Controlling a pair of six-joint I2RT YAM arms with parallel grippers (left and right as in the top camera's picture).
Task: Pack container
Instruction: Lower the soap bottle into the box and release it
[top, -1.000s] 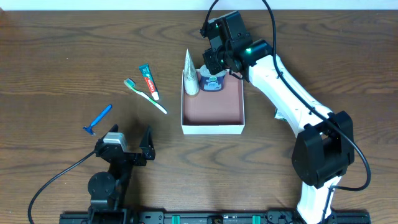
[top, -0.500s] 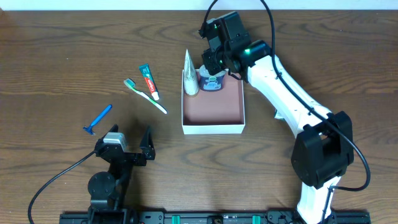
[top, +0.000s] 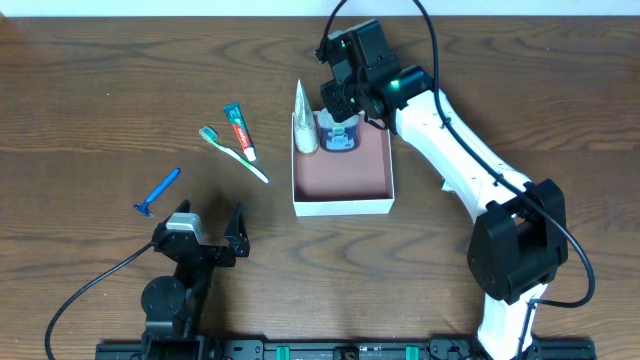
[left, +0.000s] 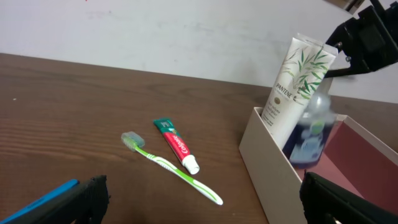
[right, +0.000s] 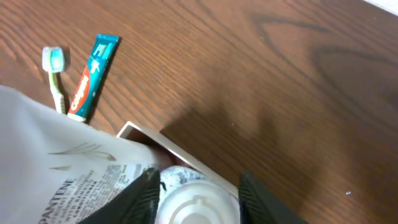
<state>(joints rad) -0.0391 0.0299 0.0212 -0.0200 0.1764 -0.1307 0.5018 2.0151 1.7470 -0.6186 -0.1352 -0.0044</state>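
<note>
Colour check: what my feeds show.
I record the container (top: 343, 178) as white-walled with a pinkish-brown floor; the tube (left: 297, 84) white with a green leaf print; the bottle (left: 311, 137) dark blue with a pale cap; the toothpaste (top: 238, 131) green and red, white-capped; the toothbrush (top: 233, 153) green and white; the razor (top: 158, 191) blue; the table (top: 100, 90) dark brown wood grain.
</note>
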